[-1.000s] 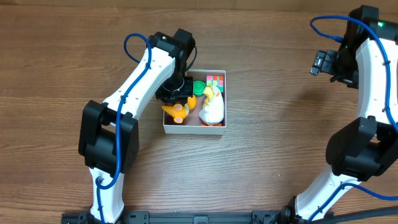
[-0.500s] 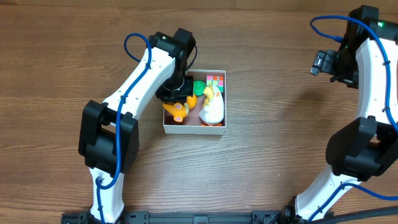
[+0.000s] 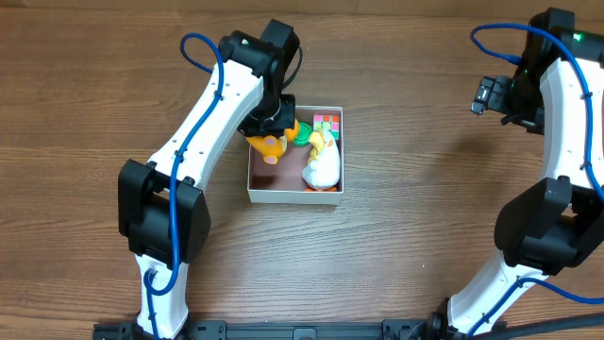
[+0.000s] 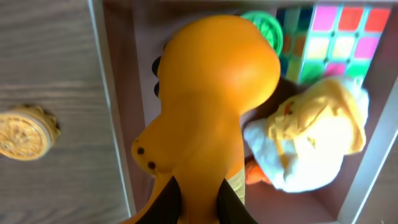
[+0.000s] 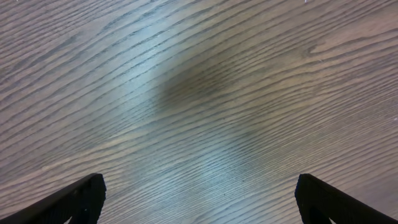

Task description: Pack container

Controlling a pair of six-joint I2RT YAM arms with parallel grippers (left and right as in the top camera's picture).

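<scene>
Shifted: left gripper [image 4: 198, 204], clenched on orange toy [image 4: 214, 93], to far-left corner of container [image 3: 293, 196] on table [image 3: 396, 264] | right gripper [image 5: 199, 198] still open, far right of container | risk: toy snags wall, falls outside.

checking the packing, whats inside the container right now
A puzzle cube, a green disc and a white-and-yellow plush lie in the container. The left hand holds an orange toy over it, hiding the floor beneath.
</scene>
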